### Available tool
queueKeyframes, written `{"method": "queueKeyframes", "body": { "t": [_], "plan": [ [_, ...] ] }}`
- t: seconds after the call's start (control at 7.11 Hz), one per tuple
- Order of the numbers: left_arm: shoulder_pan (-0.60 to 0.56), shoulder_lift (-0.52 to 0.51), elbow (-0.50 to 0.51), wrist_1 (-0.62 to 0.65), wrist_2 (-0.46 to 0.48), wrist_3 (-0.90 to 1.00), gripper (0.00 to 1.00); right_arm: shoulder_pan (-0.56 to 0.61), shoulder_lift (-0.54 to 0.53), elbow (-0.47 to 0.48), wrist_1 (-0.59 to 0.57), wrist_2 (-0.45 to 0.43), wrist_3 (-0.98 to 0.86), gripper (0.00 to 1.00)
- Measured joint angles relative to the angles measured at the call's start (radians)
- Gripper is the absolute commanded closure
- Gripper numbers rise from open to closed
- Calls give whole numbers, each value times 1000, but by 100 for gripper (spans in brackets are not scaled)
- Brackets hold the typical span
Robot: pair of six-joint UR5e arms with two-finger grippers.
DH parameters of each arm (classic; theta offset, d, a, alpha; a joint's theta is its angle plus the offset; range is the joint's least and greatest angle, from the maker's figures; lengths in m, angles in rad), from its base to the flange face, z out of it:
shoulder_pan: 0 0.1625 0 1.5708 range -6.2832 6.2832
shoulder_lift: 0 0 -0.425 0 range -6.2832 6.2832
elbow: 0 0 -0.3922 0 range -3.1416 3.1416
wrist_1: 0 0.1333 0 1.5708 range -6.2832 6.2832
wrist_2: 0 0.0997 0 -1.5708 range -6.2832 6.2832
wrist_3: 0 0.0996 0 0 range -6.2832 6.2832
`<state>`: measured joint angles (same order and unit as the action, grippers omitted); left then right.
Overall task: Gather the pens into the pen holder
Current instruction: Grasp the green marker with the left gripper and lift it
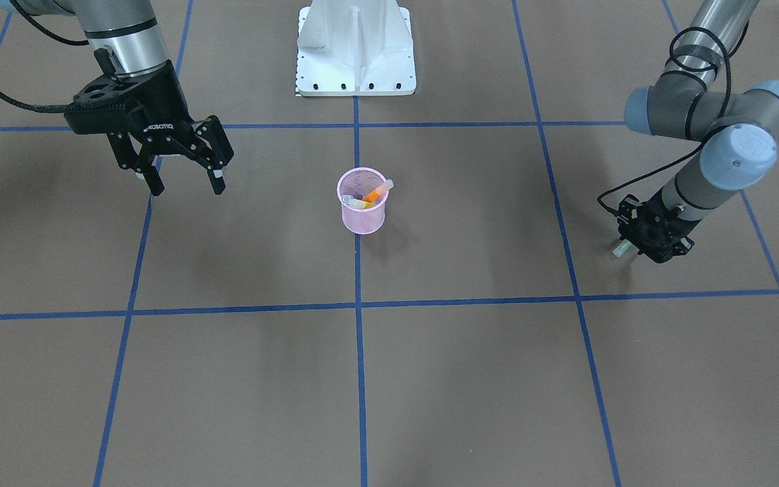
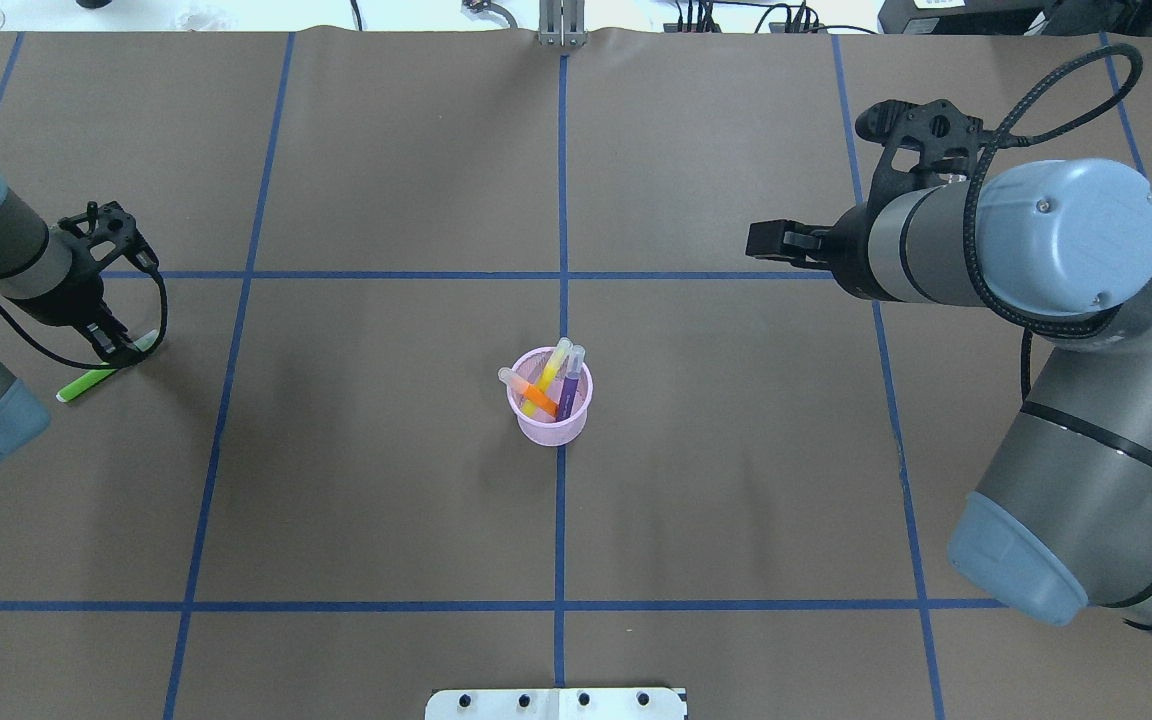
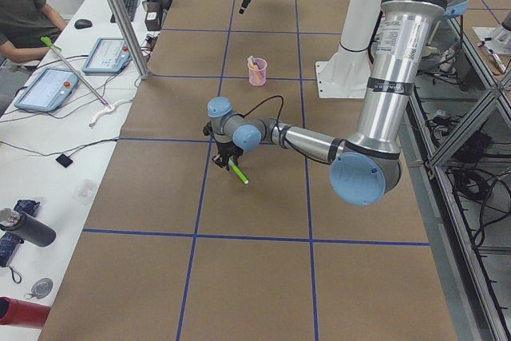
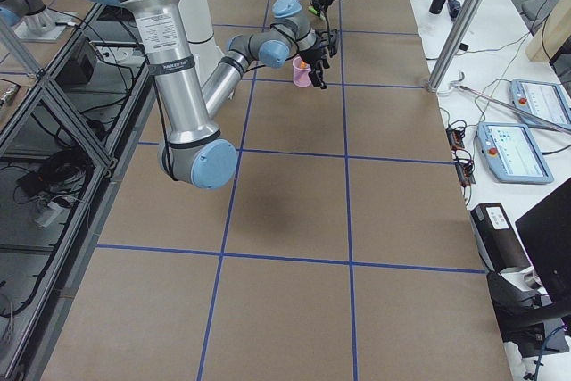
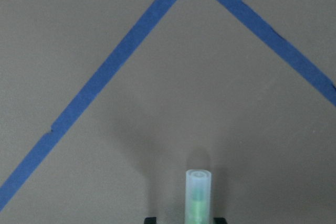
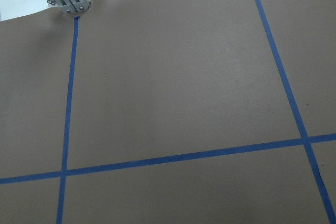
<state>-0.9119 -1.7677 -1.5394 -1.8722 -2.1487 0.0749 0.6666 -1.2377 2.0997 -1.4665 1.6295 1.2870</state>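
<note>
The pink mesh pen holder stands upright at the table's middle, also in the overhead view. An orange pen, a purple pen and a yellow pen lean inside it. My left gripper is low over the table at the far left and is part open around the bright green pen. The pen's pale cap end sticks out between the fingertips. I cannot tell whether the pen touches the table. My right gripper is open and empty, raised to the holder's right.
The white robot base stands behind the holder. Blue tape lines split the brown table into squares. Desks with tablets and a seated person are beyond the table's far edge.
</note>
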Motion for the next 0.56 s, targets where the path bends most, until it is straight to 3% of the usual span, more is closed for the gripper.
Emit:
{"method": "queueKeyframes", "body": {
  "t": [0.14,0.28,0.56],
  "plan": [
    [0,-1,5,0,0,-2,67,-1,3,-4,0,-1,0,1],
    [1,-2,8,0,0,-3,100,-2,7,-8,0,-2,0,1],
    [1,-1,9,0,0,-3,100,-2,10,-13,0,-3,0,1]
  ]
}}
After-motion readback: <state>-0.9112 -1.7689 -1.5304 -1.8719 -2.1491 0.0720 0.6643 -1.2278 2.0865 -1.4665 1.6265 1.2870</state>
